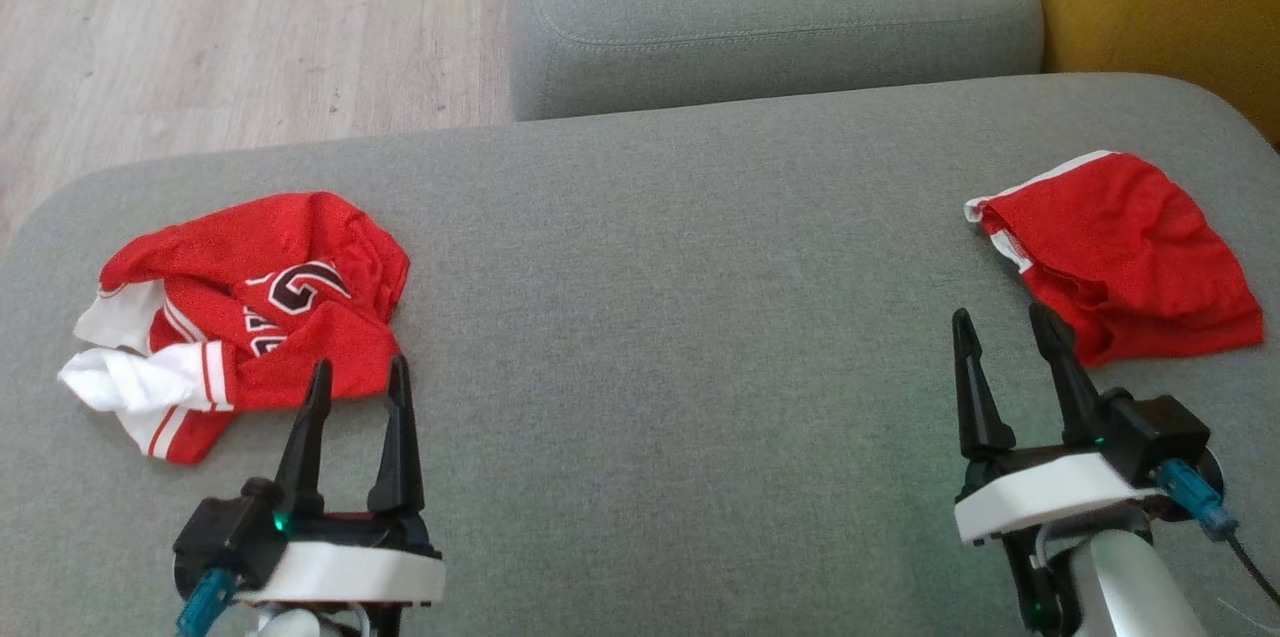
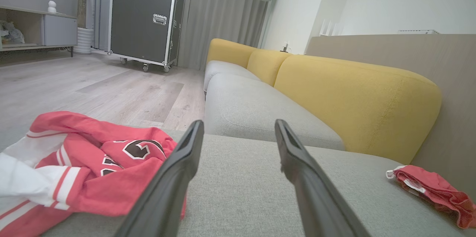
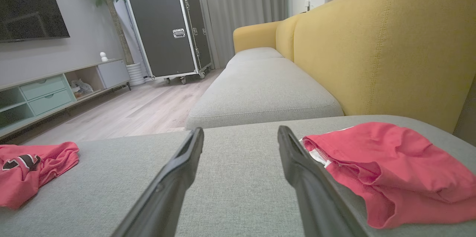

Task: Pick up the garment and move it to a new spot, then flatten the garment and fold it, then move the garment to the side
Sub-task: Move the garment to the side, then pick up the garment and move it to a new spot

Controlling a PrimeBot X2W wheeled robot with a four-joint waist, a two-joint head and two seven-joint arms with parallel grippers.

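A crumpled red garment, a jersey with white trim and dark lettering, lies at the left of the grey cushion; it also shows in the left wrist view and the right wrist view. My left gripper stands open just in front of its near edge, holding nothing. A second red garment, shorts with a white band, lies at the right. My right gripper is open beside its near left corner, with nothing between its fingers.
Bare grey cushion stretches between the two garments. Another grey seat cushion lies beyond, with a yellow backrest to the right. Wooden floor drops off at the far left. A black wheeled case stands across the room.
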